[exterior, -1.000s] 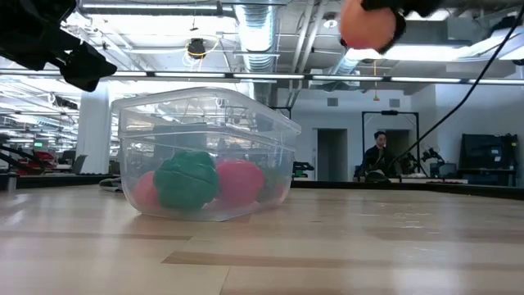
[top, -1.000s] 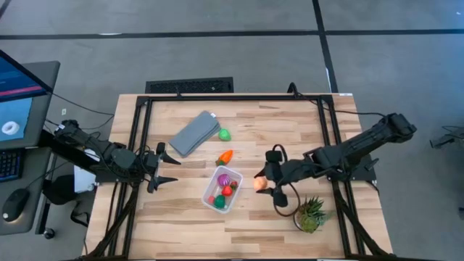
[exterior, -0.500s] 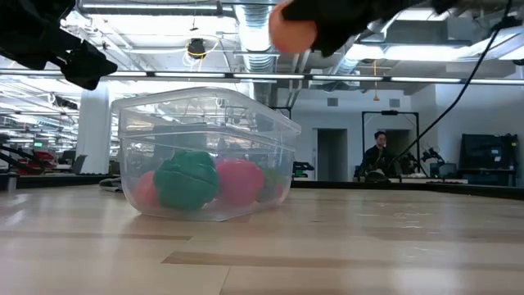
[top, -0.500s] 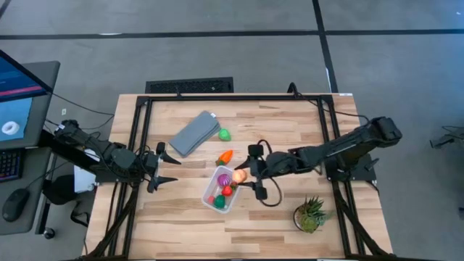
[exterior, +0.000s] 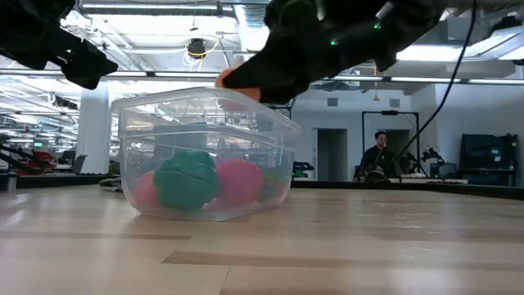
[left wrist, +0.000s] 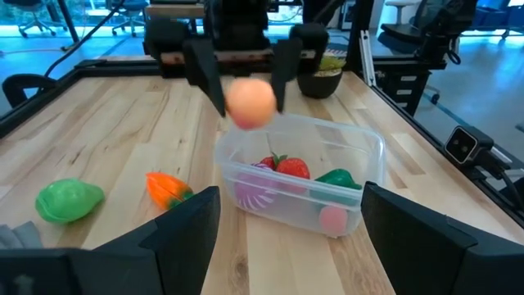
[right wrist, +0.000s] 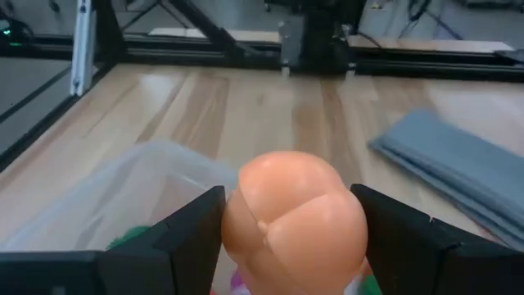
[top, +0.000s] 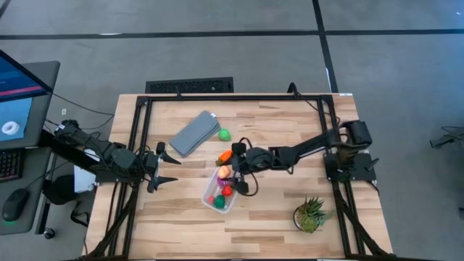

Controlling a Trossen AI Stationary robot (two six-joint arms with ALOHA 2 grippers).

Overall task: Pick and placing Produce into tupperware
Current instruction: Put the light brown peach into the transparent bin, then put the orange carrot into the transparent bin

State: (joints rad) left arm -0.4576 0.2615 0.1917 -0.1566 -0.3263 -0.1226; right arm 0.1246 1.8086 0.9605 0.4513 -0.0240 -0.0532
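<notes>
The clear tupperware (top: 207, 201) stands mid-table and holds a purple piece, a red strawberry (left wrist: 292, 167), a dark green piece (exterior: 187, 182) and a pink one. My right gripper (top: 226, 172) is shut on the yellow-orange ball (right wrist: 293, 215), just above the tupperware's far end. An orange carrot (top: 225, 155) and a light green piece (top: 225, 134) lie on the table beyond the tupperware. My left gripper (top: 172, 169) waits open and empty to the tupperware's left. My right gripper pinches the ball's two opposite sides (left wrist: 250, 102) between its two fingers (left wrist: 204, 75). It comes from the table's right, reaching about level and a little downward. The ball is lifted clear, just above the tupperware's rim (exterior: 246, 97).
A folded grey cloth (top: 194, 133) lies at the far left of the tupperware. A spiky green potted plant (top: 312, 214) stands near the right front corner. Black frame rails (top: 138, 138) run along the table's sides.
My right gripper has carried the ball toward the table's left, from beside the tupperware's right side to above its far end, and has come lower toward the rim. It has stayed shut on the ball.
</notes>
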